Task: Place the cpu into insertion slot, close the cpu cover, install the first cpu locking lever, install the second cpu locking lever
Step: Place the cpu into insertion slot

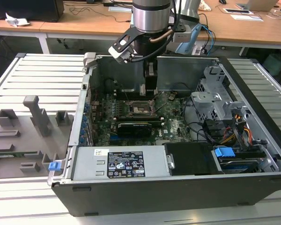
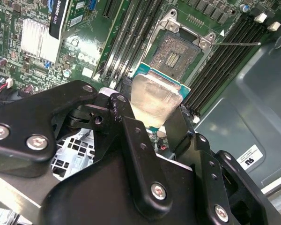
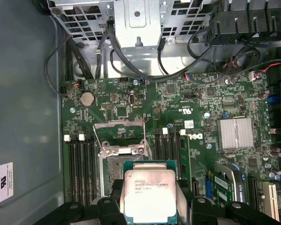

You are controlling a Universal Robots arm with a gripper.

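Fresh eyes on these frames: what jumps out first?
The cpu, silver top up, is pinched in the black gripper close by the uncovered insertion slot in both wrist views. In the exterior view, the arm reaches down into an open computer case lying on a slatted table.

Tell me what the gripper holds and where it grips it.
The gripper holds the cpu, its fingers clamped on two opposite side edges.
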